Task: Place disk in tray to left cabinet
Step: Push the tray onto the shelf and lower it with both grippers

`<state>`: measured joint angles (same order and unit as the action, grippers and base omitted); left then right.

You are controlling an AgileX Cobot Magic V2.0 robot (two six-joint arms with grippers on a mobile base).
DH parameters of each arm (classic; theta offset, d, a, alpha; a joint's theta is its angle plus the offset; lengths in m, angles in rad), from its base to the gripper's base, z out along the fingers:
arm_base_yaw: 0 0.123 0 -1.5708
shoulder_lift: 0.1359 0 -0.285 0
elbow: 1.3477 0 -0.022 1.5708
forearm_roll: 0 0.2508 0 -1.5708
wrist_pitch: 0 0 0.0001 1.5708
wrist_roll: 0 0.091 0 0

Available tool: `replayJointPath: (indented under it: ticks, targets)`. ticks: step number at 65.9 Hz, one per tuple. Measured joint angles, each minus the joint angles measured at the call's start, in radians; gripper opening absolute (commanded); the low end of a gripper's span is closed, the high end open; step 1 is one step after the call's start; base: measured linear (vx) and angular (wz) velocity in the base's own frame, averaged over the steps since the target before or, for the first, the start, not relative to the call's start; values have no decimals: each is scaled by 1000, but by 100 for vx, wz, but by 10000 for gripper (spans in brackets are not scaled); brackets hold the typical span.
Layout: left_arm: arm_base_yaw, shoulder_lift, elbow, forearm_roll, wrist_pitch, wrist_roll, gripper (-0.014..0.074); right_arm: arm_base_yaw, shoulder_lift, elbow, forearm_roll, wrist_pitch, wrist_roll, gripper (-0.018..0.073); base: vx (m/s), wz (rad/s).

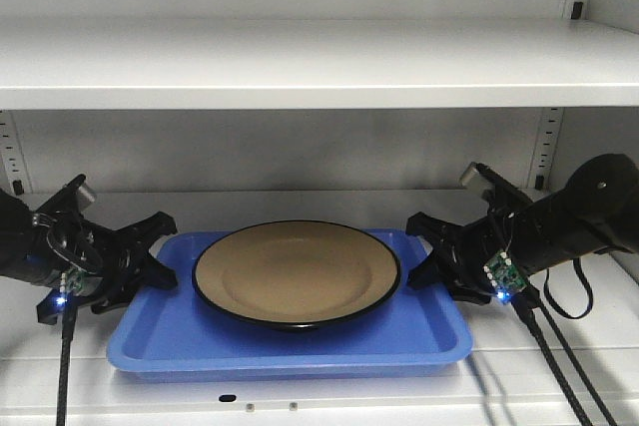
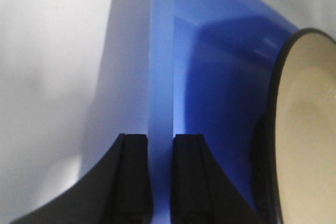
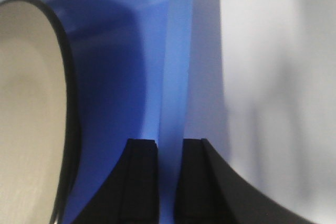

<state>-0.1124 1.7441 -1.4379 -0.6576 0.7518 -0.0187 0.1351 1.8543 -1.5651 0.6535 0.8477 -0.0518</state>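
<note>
The tan disk (image 1: 297,271) with its black rim lies in the middle of the blue tray (image 1: 300,346). The tray is held just above the lower shelf (image 1: 300,202) of the left cabinet (image 1: 300,62). My left gripper (image 1: 168,251) is shut on the tray's left lip, one finger above it and one below. My right gripper (image 1: 424,246) is shut on the right lip in the same way. In the left wrist view the gripper (image 2: 160,137) pinches the lip of the tray (image 2: 220,77), with the disk (image 2: 310,129) to its right. The right wrist view mirrors this: gripper (image 3: 170,141), tray (image 3: 115,77), disk (image 3: 26,103).
An upper shelf (image 1: 319,77) hangs low over the tray. Slotted rails (image 1: 549,152) stand at the back corners, and a second rail (image 1: 10,157) shows at the upper right. Cables (image 1: 559,366) trail from the right arm across the shelf's front edge.
</note>
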Motion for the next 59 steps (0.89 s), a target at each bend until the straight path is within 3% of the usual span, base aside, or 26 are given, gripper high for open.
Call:
replayJointPath:
  ticks: [13, 24, 39, 59]
  targets:
    - [0, 4, 0, 3, -18, 39, 102, 3, 3, 0, -7, -13, -18, 104, 0, 0]
    - [-6, 4, 0, 5, -27, 45, 235, 6, 3, 0, -40, -19, -23, 216, 0, 0]
    - [-13, 3, 0, 77, -33, 50, 391, 11, 3, 0, -58, -17, -23, 357, 0, 0]
    - [16, -58, -1, 100, -47, 52, 414, -21, -47, -2, -55, -76, -21, 368, 0, 0]
